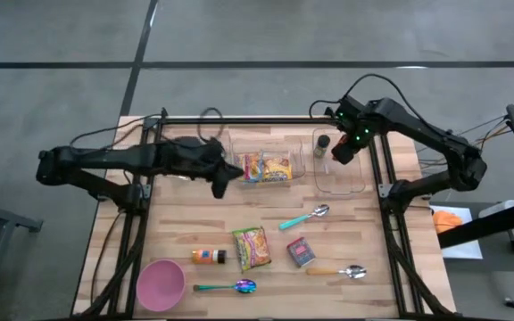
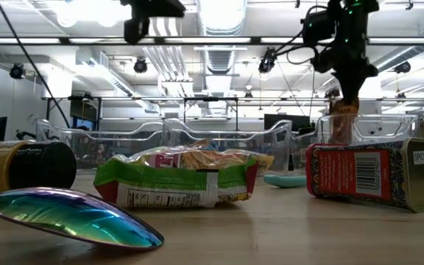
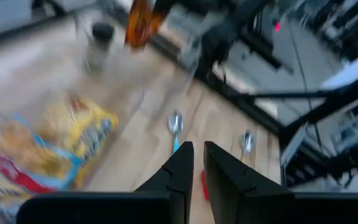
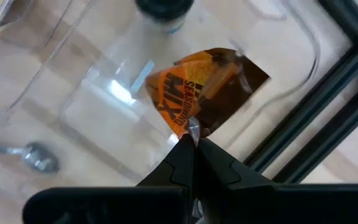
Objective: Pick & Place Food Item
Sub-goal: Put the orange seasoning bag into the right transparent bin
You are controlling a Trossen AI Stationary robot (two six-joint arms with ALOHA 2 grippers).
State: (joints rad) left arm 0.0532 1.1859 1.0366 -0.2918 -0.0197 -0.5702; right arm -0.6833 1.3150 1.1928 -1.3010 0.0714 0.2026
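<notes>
**Orange wrapper held over the right-hand bin**

Orange-and-brown, the small foil snack packet (image 4: 207,93) hangs from the right gripper (image 4: 193,138), whose fingers are pinched tight on the packet's bottom corner. Held by that corner, it dangles free above the clear plastic container on the right (image 1: 339,183), apparently so that it can drop cleanly inside once the fingers part. A dark-capped spice jar (image 1: 323,144) already stands in that container's far end, so the packet will likely need to land toward the open floor beside it.

The left gripper (image 3: 193,165) hovers near the neighbouring clear plastic container (image 1: 237,152), which holds a yellow-and-red noodle pack (image 1: 267,167). Its fingers stand only a narrow gap apart with nothing between them; this arm is on the move.

Still out on the wooden table (image 1: 186,223) lie a green noodle pack (image 1: 252,247), a red tin (image 1: 301,252), an orange bottle (image 1: 209,257), a pink bowl (image 1: 160,283) and three spoons, one with a teal handle (image 1: 303,218).
</notes>
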